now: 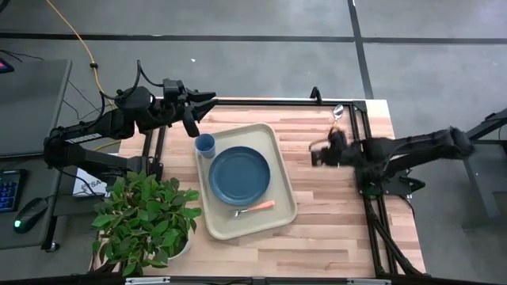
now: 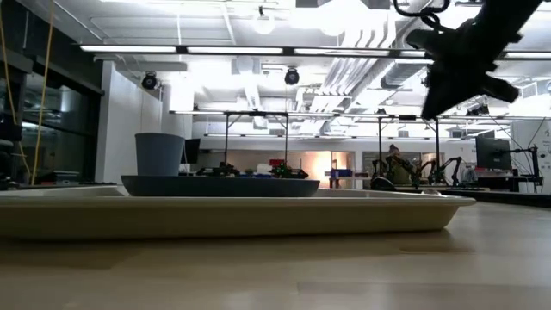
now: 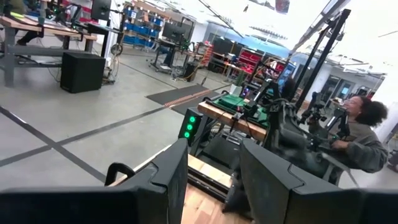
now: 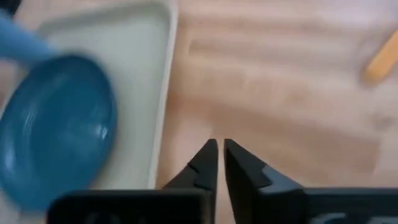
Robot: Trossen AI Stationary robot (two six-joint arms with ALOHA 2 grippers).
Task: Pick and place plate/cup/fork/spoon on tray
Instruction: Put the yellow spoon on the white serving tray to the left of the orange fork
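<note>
The beige tray [image 1: 281, 202] lies mid-table. On it stand the dark slate-blue plate [image 1: 239, 174] and, at its far left corner, the light-blue cup [image 1: 205, 145]. The orange-handled fork [image 1: 255, 208] lies on the tray's near part. The spoon's silver bowl [image 1: 338, 111] shows at the table's far right; an orange handle [image 4: 382, 59] shows in the right wrist view. My right gripper [image 1: 317, 154] hovers above bare table right of the tray, shut and empty [image 4: 219, 155]. My left gripper [image 1: 202, 107] is open and empty [image 3: 214, 180] over the table's far left corner.
A potted plant [image 1: 146, 218] stands at the table's near left corner. A black frame rail [image 1: 368, 142] runs along the right side of the table. Bare wood [image 1: 333, 214] lies between the tray and the rail. A person [image 3: 364, 134] sits beyond the table.
</note>
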